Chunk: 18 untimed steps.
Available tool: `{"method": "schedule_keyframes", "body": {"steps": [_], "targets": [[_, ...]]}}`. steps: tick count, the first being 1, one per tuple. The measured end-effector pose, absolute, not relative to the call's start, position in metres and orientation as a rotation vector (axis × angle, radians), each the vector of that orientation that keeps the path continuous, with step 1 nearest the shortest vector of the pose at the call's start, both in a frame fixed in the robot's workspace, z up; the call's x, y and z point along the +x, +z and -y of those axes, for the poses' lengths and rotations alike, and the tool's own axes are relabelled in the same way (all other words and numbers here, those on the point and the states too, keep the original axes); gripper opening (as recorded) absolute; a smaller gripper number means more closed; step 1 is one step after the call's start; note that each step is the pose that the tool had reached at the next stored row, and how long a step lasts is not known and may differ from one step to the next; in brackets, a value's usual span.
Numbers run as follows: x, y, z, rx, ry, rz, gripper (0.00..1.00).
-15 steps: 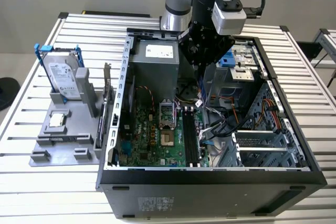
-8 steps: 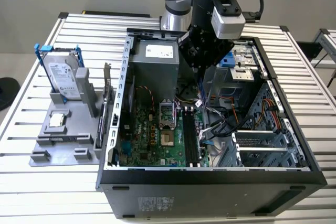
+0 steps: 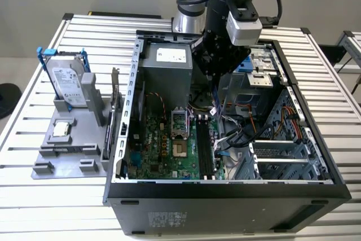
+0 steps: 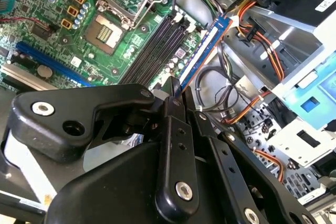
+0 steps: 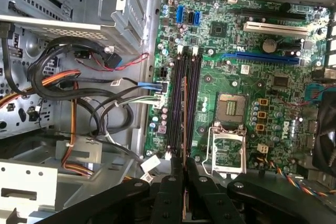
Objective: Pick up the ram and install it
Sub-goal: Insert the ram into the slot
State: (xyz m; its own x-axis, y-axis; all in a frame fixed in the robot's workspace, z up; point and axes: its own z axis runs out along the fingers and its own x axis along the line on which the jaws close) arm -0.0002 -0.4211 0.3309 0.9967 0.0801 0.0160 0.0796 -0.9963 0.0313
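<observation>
Overhead, the black tool of the arm hangs inside the open black computer tower case that lies on its side on the white slatted desk, and it is clenched on the ram, a thin, flat, bluish circuit-board stick held on edge between the 2 black fingertips. In the second wrist view the stick runs away from the tool's tip, slanting past the black memory slots of the green motherboard, and its far end lies close to a bundle of orange and black cables. In the first wrist view the stick is seen edge-on as a narrow strip rising from between the fingers, lined up along the parallel black slots, with the open silver processor socket just beside them; whether its lower edge touches a slot I cannot tell. In the exterior view the tool sits above the slots, near the grey power-supply box at the case's back. Well apart, on the exterior view's left, a grey moulded parts tray rests on the desk, carrying a silver hard drive in a blue-handled bracket standing upright and a small square silver processor chip lying flat.
</observation>
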Motion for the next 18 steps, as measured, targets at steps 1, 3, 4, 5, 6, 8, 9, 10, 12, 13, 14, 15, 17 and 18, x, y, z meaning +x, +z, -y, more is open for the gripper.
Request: {"method": "schedule_keyframes", "body": {"steps": [1, 3, 4, 5, 6, 8, 9, 10, 12, 13, 14, 15, 17, 18], "targets": [[-0.0002, 0.3303, 0.4211, 3.108, 0.027, -0.124, 0.0], [-0.0002, 0.3291, 0.4211, 3.106, 0.027, -0.124, 0.0], [-0.0002, 0.3287, 0.421, 3.105, 0.027, -0.124, 0.0], [-0.0002, 0.3281, 0.421, 3.104, 0.026, -0.124, 0.0], [-0.0002, 0.3277, 0.421, 3.104, 0.026, -0.124, 0.0], [-0.0002, 0.3269, 0.421, 3.102, 0.026, -0.124, 0.0], [-0.0002, 0.3265, 0.421, 3.101, 0.026, -0.124, 0.0], [-0.0002, 0.3261, 0.421, 3.101, 0.026, -0.124, 0.0], [-0.0002, 0.3252, 0.421, 3.099, 0.026, -0.124, 0.0], [-0.0002, 0.3249, 0.421, 3.098, 0.026, -0.124, 0.0], [-0.0002, 0.3244, 0.421, 3.097, 0.026, -0.124, 0.0], [-0.0002, 0.324, 0.421, 3.097, 0.026, -0.124, 0.0], [-0.0002, 0.3232, 0.421, 3.095, 0.026, -0.124, 0.0], [-0.0002, 0.3228, 0.421, 3.094, 0.026, -0.124, 0.0]]}}
